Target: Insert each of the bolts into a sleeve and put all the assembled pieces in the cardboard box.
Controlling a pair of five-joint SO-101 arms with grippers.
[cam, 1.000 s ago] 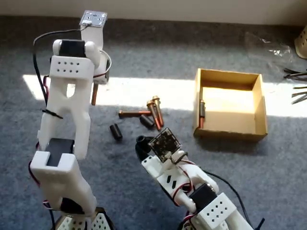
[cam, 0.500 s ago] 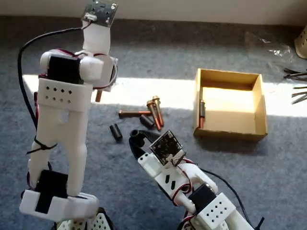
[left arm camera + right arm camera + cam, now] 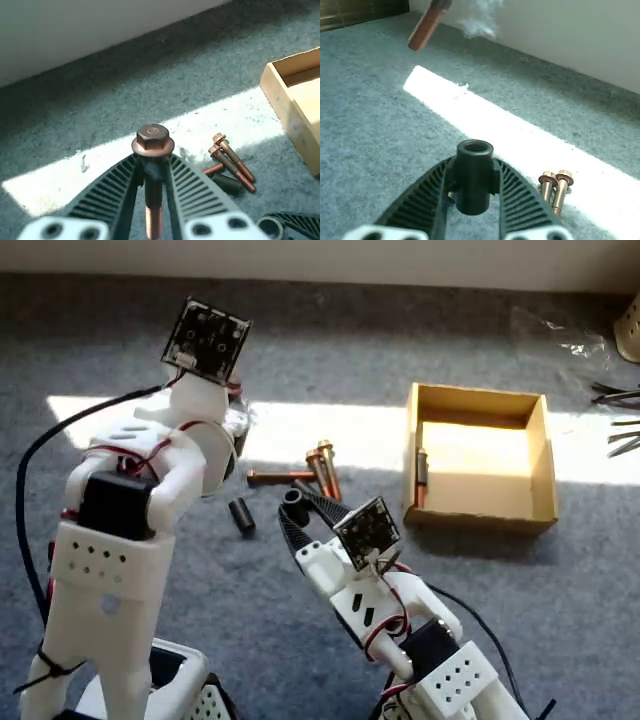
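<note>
Copper-coloured hex bolt [image 3: 152, 145] sits pinched in your left pincer [image 3: 152, 167]. Your right pincer [image 3: 474, 170] grips the black tube sleeve [image 3: 474, 195], hole up. They are well apart and not lined up, so the tip could miss the hole. Since a second ago, your right arm has pushed the sleeve forward and your left arm has folded back. Farther off, three loose copper bolts [image 3: 322, 470] lie near the open cardboard box [image 3: 478, 398].

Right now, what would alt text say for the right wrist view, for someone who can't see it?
The right gripper clamps a black sleeve, its open bore in plain sight, above grey carpet. Two copper bolts lie side by side on a sunlit strip beyond, and a third bolt hangs in the air farther off.
</note>
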